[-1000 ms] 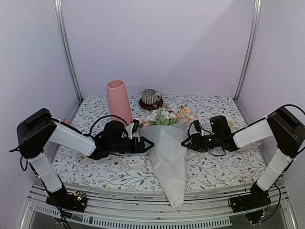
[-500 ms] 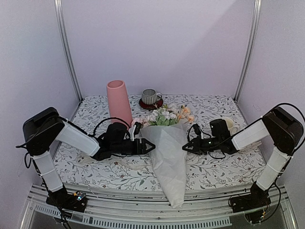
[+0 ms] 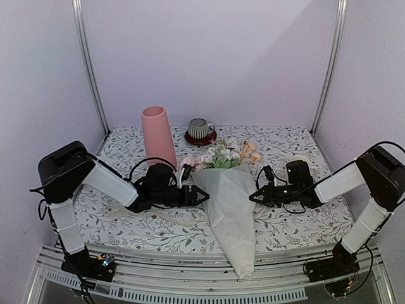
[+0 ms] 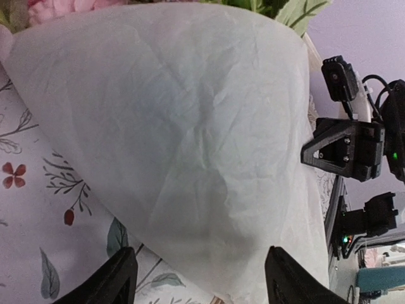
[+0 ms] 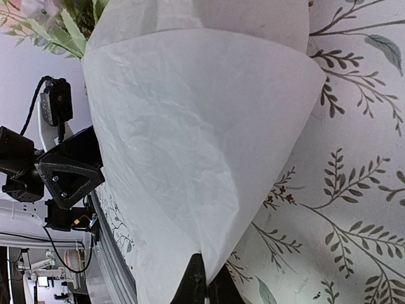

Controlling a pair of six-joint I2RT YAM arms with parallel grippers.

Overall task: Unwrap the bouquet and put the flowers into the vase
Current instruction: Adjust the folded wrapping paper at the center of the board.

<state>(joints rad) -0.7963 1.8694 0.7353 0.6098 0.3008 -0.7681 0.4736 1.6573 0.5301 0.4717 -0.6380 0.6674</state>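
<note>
Peeling the wrapping paper (image 5: 190, 139) off cleanly depends on what the right pincer (image 3: 253, 196) has caught. Its fingers are pressed together at the right edge of the bouquet (image 3: 228, 190), and the right wrist view suggests they nip only the corner of the outer fold. That looks like the right bite: one layer of paper and no stems. From here the pull should probably run low and outward to the right, along the counter (image 3: 297, 221), so the fold opens and the whole cone is not dragged along.

The left pincer (image 3: 204, 196) stands with its fingers well apart just beside the cone's left edge, holding nothing. It would do well to pin or grip that side before the right one pulls, since the light paper will otherwise slide.

The bouquet lies in the middle of the counter. The flowers (image 3: 224, 155) are still wrapped at its far end, and its pointed tip hangs over the near edge. The vase (image 3: 158, 134) stands upright at far left, apart from both arms.

A second ago the right pincer's fingers were parted; they have since closed. That arm has also drawn slightly to the right. The cone's near tip has swung right with it, and the left pincer has followed in closer to the paper.
</note>
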